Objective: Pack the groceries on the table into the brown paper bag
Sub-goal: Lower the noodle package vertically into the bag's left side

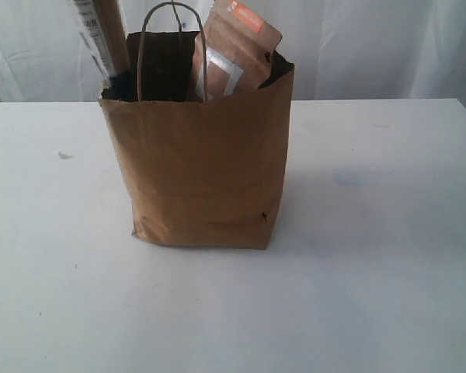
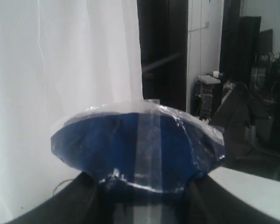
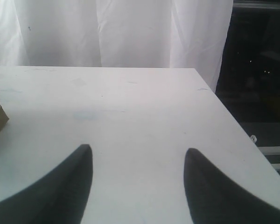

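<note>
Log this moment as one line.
left gripper: shut on noodle pack | right gripper: open, empty | bag: upright on table, pouch sticking out

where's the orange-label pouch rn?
Exterior view: the pouch stands in the brown paper bag's open top, toward its right side, sticking up above the rim. The noodle pack pokes out at the bag's far left corner.

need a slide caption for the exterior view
Brown paper bag upright on a white table, with an orange-labelled pouch and a long pack sticking out of its top.
</note>
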